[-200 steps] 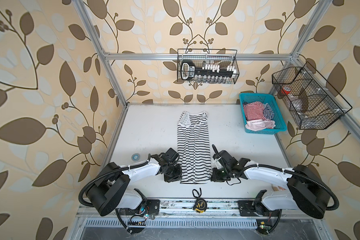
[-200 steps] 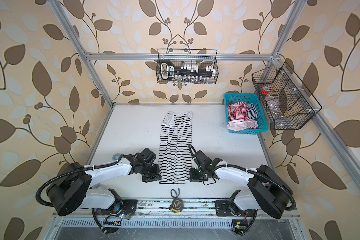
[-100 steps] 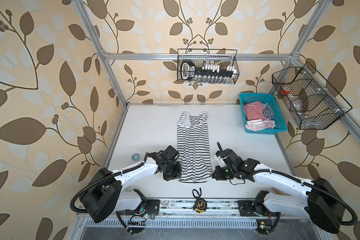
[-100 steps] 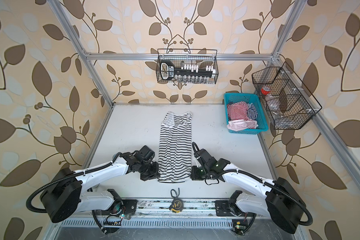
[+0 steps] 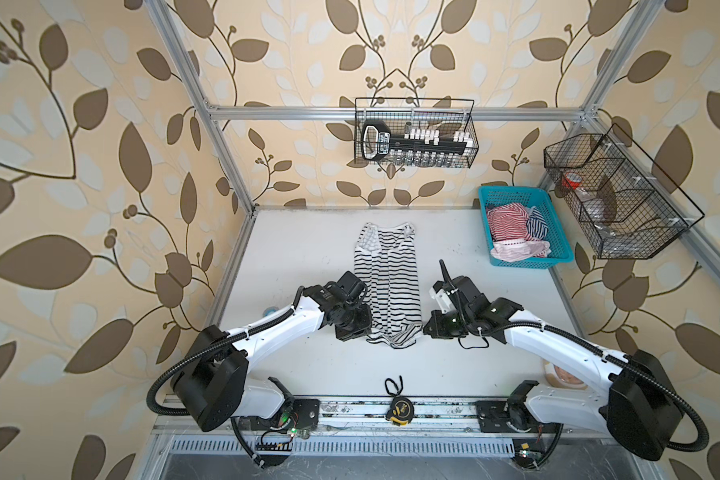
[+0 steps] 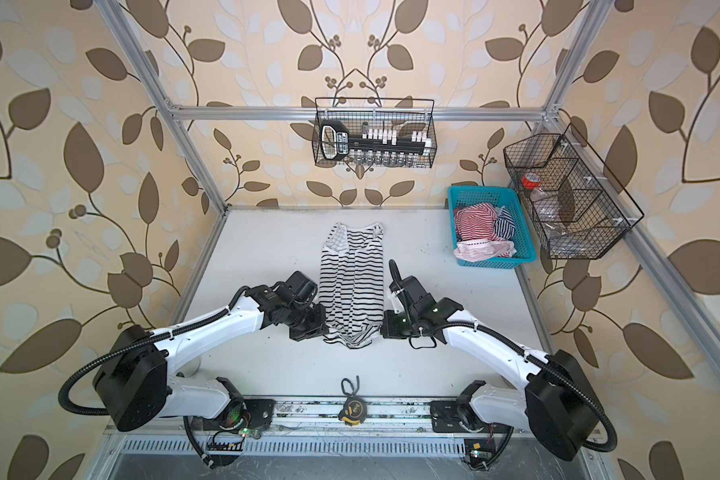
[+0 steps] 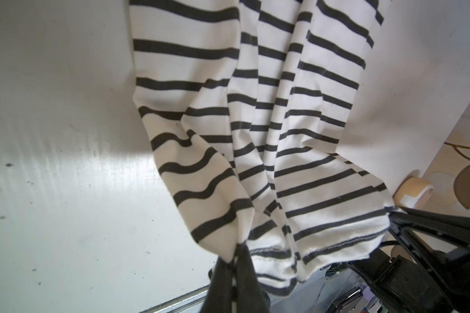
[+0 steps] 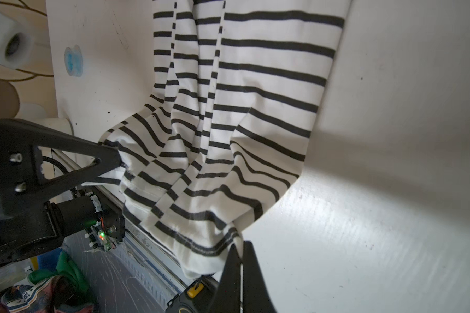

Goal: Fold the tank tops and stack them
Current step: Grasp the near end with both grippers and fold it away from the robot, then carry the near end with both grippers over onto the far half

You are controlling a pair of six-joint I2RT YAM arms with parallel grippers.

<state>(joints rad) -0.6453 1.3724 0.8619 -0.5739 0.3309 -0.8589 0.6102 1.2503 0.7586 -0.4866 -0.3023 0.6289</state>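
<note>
Black-and-white striped tank top (image 5: 385,282) lies lengthwise down the middle of the white desk (image 5: 292,232). Its straps point toward the back wall and its hem toward the arm bases. Your left tool (image 5: 366,332) is pinched closed on the hem's left corner, and your right tool (image 5: 424,328) is pinched closed on the hem's right corner. In both top views the hem sags between them in bunched folds. Both wrist views show dark, narrow fingertips clamped flat together over gathered cloth. Long creases run up the fabric, and the hem end is raised a little off the desk, with shadow beneath it.

At the desk's back right corner stands a turquoise mesh basket (image 5: 485,216), well apart from the spread top. It holds the red-and-white tank top (image 5: 506,220) and the navy-and-white tank top (image 5: 537,224), both crumpled, and pale trim hangs over the front rim. A yellow-and-black tape measure (image 5: 400,409) rests on the front rail between the arm bases.
</note>
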